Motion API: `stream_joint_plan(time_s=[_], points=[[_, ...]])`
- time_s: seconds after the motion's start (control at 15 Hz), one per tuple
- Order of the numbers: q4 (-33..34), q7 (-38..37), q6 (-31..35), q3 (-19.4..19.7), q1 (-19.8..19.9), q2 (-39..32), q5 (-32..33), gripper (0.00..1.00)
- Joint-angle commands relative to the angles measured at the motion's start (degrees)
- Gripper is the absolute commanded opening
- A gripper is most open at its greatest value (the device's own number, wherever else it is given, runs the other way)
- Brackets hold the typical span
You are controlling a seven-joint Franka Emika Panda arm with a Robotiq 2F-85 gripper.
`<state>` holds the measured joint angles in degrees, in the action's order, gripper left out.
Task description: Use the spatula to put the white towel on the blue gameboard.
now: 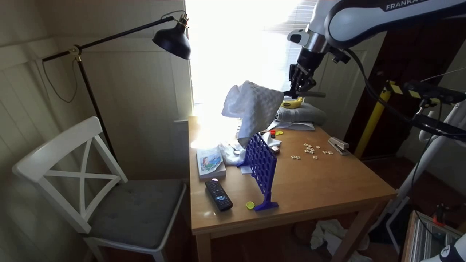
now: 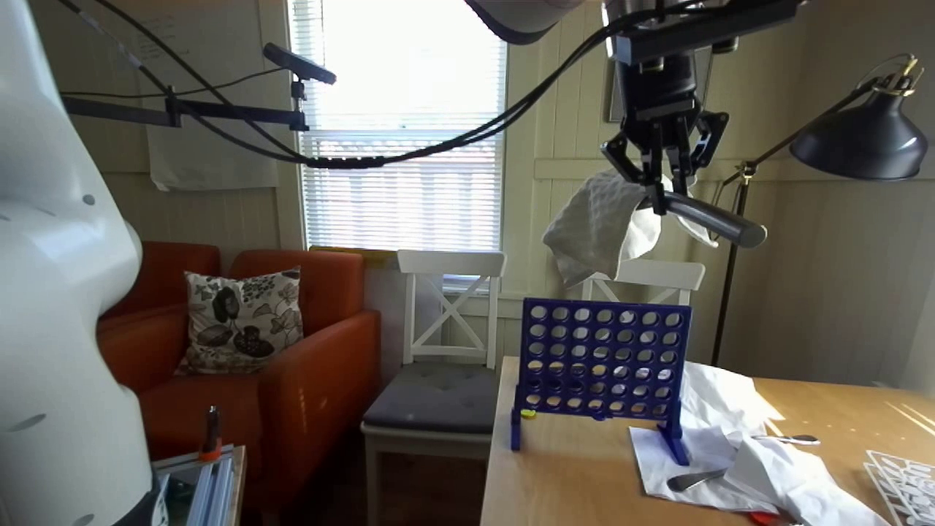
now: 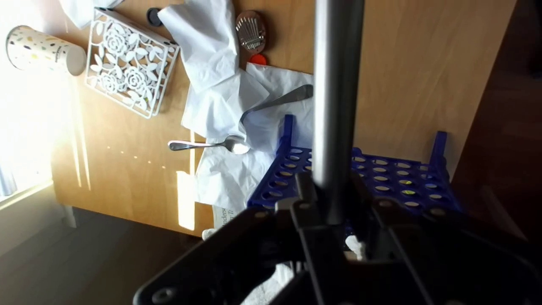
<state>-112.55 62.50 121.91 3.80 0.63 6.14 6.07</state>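
My gripper (image 1: 296, 91) is shut on the grey handle of the spatula (image 1: 314, 94), above the table. The gripper (image 2: 668, 201) and handle (image 2: 723, 221) also show in an exterior view and the wrist view (image 3: 338, 84). The white towel (image 1: 255, 103) hangs draped over the spatula's far end, hiding its blade; it also shows in an exterior view (image 2: 595, 223). The blue gameboard (image 2: 611, 361) stands upright on the table, below the towel. In an exterior view the towel's lower corner overlaps the board's top (image 1: 271, 171); contact cannot be told. Only a bit of towel (image 3: 269, 290) shows in the wrist view.
A book (image 1: 210, 162) and a black remote (image 1: 219, 195) lie near the board. White napkins (image 3: 207, 42) with a spoon (image 3: 233, 145) lie beside it. A white flower-patterned holder (image 3: 134, 79), a stapler (image 1: 338, 145) and a rolled grey towel (image 1: 302, 113) are on the table. A lamp (image 1: 173, 42) stands nearby.
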Motion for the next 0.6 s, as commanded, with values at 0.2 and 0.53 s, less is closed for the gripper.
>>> stream_joint_plan(time_s=[0.2, 0.53], points=[[-0.9, -0.6, -2.3, -0.1, 0.6, -2.5, 0.2, 0.06], [-5.2, -0.6, -4.1, 0.4, 1.7, 0.3, 0.8, 0.06]])
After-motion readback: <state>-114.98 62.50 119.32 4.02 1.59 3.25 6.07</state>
